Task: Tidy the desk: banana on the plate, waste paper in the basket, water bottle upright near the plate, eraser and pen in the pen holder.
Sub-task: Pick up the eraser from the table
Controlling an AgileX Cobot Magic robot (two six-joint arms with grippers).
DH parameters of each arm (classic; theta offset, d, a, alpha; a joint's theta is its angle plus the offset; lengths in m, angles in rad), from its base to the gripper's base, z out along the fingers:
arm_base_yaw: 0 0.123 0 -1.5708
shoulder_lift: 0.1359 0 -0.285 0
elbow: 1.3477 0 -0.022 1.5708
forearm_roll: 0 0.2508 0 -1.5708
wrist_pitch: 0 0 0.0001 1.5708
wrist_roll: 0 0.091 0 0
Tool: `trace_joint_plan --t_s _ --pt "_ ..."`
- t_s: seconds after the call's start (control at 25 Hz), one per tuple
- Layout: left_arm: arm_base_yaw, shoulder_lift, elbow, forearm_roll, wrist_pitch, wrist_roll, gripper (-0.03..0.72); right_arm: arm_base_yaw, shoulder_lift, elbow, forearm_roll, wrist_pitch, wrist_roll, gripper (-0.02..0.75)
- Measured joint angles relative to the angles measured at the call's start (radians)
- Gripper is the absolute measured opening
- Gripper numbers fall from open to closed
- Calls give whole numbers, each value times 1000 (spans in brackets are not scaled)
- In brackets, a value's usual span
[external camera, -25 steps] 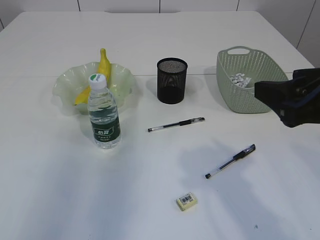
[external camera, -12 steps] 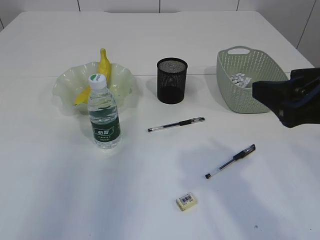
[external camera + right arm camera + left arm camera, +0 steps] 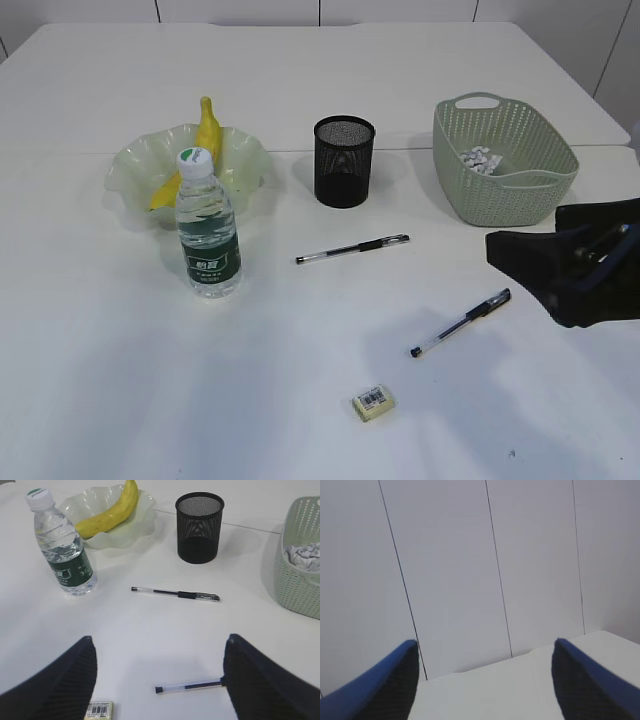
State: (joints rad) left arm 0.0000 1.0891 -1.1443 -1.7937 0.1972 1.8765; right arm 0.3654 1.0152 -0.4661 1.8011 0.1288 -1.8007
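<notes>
The banana (image 3: 206, 130) lies on the pale-green plate (image 3: 124, 172). Just in front of the plate the water bottle (image 3: 209, 228) stands upright. The waste paper (image 3: 481, 158) sits inside the sage basket (image 3: 520, 185). On the desk (image 3: 110, 360), one pen (image 3: 352, 249) lies before the black mesh pen holder (image 3: 343, 162), and a second pen (image 3: 461, 322) lies nearer, with the eraser (image 3: 372, 402) in front of it. My right gripper (image 3: 512, 256) hovers open above the second pen (image 3: 189, 685), the eraser (image 3: 100, 709) near its left finger. My left gripper (image 3: 485, 646) is open and empty, facing the wall.
In the right wrist view the pen holder (image 3: 199, 527) stands straight ahead, the basket (image 3: 300, 580) to its right, and the bottle (image 3: 62, 547) and plate (image 3: 144, 522) to its left. The left arm is outside the exterior view.
My right gripper has dropped from beside the basket and come nearer, now over the second pen. Nothing on the desk has moved.
</notes>
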Motion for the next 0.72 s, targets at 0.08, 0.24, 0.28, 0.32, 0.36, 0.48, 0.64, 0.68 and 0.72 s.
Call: trace_joint_plan --t_s 0.08,0.24,0.28,0.32,0.36,0.48,0.64,0.68,0.72 --pt "0 0 0 0 0 -3 589 0 0 1 -2 12 2 585" --pt "0 0 0 0 2 -11 589 0 0 1 -2 29 4 585" --pt "0 0 0 0 2 -12 589 0 0 1 -3 31 4 585" --pt "0 0 0 0 6 -14 589 0 0 1 -3 33 4 585" --pt "0 0 0 0 8 -13 589 0 0 1 -3 35 4 585" --pt "0 0 0 0 17 -16 589 0 0 1 -4 37 6 585" --pt "0 0 0 0 23 -16 589 0 0 24 -4 37 8 585" --pt "0 0 0 0 23 -16 589 0 0 35 -4 35 12 585" --pt "0 0 0 0 25 -16 589 0 0 47 -4 35 14 585"
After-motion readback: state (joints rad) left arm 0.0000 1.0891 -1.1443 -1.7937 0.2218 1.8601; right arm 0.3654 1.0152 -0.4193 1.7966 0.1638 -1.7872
